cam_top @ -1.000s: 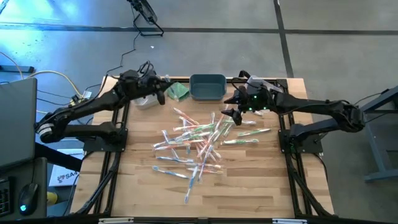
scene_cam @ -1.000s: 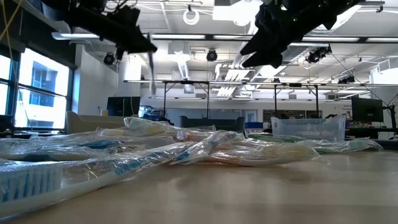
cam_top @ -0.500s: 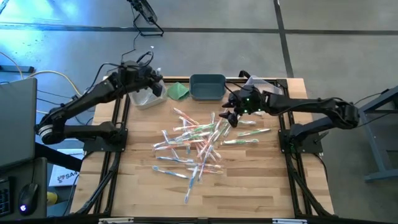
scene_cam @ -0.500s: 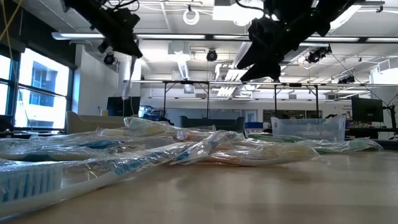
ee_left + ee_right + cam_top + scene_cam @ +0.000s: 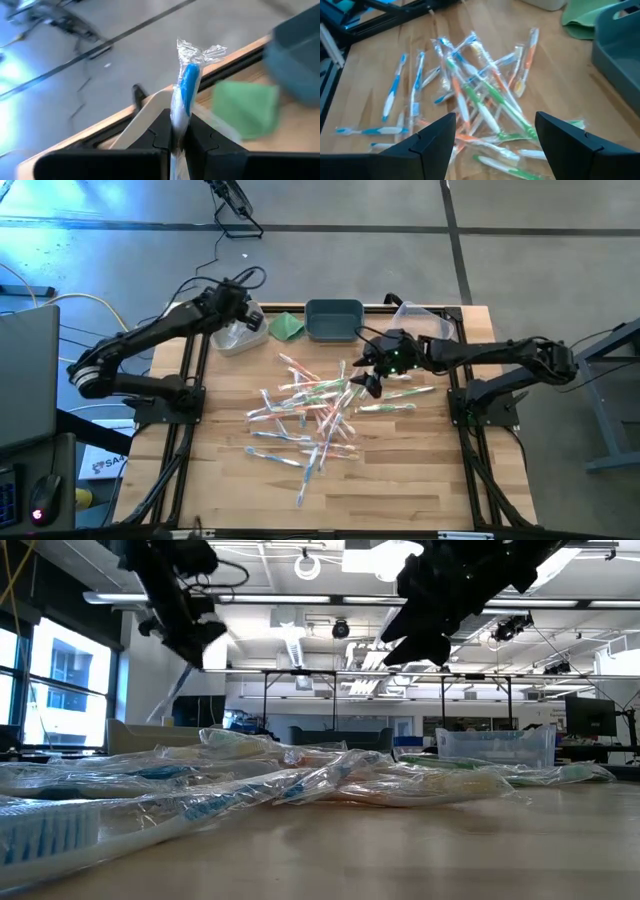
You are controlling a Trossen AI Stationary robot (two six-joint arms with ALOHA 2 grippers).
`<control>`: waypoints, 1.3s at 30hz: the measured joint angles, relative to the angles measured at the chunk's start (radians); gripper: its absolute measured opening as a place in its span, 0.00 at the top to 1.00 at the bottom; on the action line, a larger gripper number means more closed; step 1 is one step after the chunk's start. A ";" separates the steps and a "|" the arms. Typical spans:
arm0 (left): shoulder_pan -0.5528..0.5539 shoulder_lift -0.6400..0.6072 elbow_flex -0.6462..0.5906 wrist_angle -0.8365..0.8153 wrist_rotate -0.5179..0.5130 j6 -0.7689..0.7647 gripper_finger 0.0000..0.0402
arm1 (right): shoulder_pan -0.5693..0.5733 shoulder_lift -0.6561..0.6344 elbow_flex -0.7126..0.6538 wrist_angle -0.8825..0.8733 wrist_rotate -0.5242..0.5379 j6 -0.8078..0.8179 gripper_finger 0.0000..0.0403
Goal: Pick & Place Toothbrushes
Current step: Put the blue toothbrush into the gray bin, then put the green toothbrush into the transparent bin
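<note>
The toothbrushes (image 5: pixel 318 408) lie in a loose crossed pile of clear wrappers in the middle of the table, also filling the right wrist view (image 5: pixel 480 95) and the low view (image 5: pixel 250 780). My left gripper (image 5: pixel 246 320) is at the far left, above a small clear bin (image 5: pixel 230 340), shut on one wrapped blue toothbrush (image 5: pixel 189 82). My right gripper (image 5: pixel 370 372) hovers open above the far right part of the pile, its fingers (image 5: pixel 495 150) spread wide and touching nothing. My left gripper pinches the wrapped blue toothbrush between its two fingers (image 5: pixel 162 130), across the stick. The blue part and the crimped wrapper end (image 5: pixel 197 50) stick out past the fingertips. In the low view the stick (image 5: pixel 170 700) hangs slanting below the gripper, lifted clear of everything.
A grey-blue bin (image 5: pixel 333 320) stands at the far edge, a folded green cloth (image 5: pixel 288 327) to its left. Another clear bin (image 5: pixel 420 315) sits at the far right corner. Bare wood shows along the near edge (image 5: pixel 380 490).
My left gripper carried the toothbrush toward the table's far left corner, over the small clear bin, and tipped; the stick hung straight down and now slants. My right gripper moved toward the near edge and left, over the pile, staying open.
</note>
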 joint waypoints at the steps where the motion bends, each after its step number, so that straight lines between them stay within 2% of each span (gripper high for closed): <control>1: 0.000 0.023 0.000 -0.001 -0.021 0.000 0.96 | 0.008 0.000 0.000 0.000 0.000 0.000 0.34; 4: 0.004 0.095 0.000 -0.008 -0.055 0.000 0.96 | 0.026 0.000 0.000 0.000 0.000 0.000 0.34; 10: 0.068 0.199 -0.001 -0.007 -0.041 -0.003 0.96 | 0.054 0.000 0.000 0.000 0.000 0.024 0.34; 16: 0.146 0.230 -0.002 -0.005 0.084 -0.026 0.95 | 0.075 0.000 0.000 0.000 0.032 0.024 0.34; 24: 0.191 0.230 -0.002 -0.004 0.112 -0.045 0.80 | 0.074 0.000 0.000 -0.001 0.034 0.026 0.34; 32: 0.189 0.229 -0.002 0.013 0.122 -0.027 0.61 | 0.074 0.000 0.000 -0.001 0.034 0.024 0.34; 39: 0.189 0.227 -0.001 0.016 0.234 -0.021 0.57 | 0.074 0.000 0.000 -0.001 0.005 0.022 0.34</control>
